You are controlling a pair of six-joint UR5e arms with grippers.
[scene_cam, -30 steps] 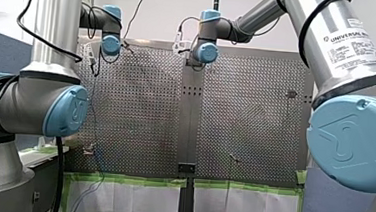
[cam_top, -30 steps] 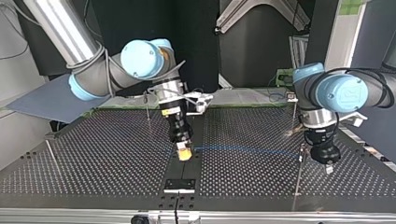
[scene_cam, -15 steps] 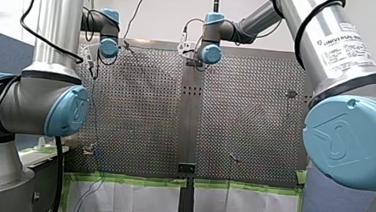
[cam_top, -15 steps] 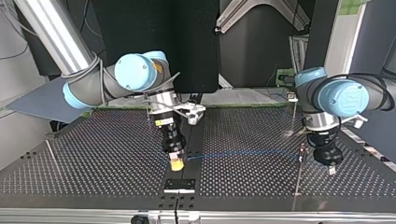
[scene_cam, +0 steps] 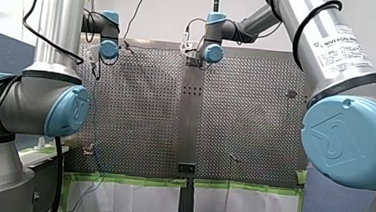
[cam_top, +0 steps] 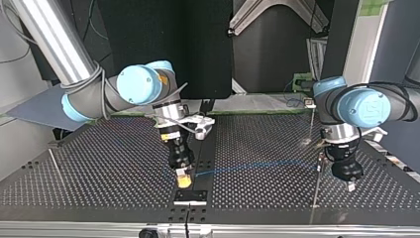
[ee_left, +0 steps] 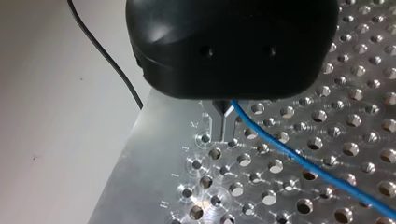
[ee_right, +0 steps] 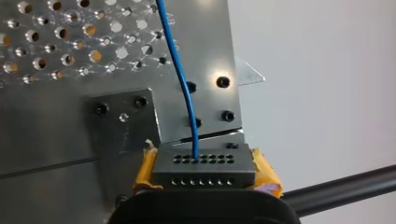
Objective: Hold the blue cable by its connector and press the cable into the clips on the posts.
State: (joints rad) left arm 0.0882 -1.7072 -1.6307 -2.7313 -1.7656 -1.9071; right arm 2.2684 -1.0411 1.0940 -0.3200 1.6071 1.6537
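Note:
In the right wrist view a grey connector [ee_right: 204,171] with rows of holes sits clamped between yellow pads [ee_right: 267,176]. The blue cable [ee_right: 181,79] leaves it and runs out over the perforated table [ee_right: 46,121]. Seen in the top view, my right gripper [cam_top: 183,180] stands low over the table's centre strip, shut on that connector. From there the blue cable [cam_top: 257,164] stretches to the view's right, to a thin post [cam_top: 317,178]. Just past the post is my left gripper [cam_top: 350,185]. Its metal fingers [ee_left: 223,122] are shut, and the blue cable [ee_left: 299,158] comes out from between them.
More thin posts stand at the top view's left [cam_top: 55,166] and at the back [cam_top: 311,121]. A small black plate [cam_top: 190,197] is bolted at the table's near edge, just ahead of my right gripper. Green tape [scene_cam: 130,179] lines the edge in the front view.
My right gripper has carried the connector towards the top view's near edge and slightly left. My left gripper has shifted a little nearer too. The cable now slants between them.

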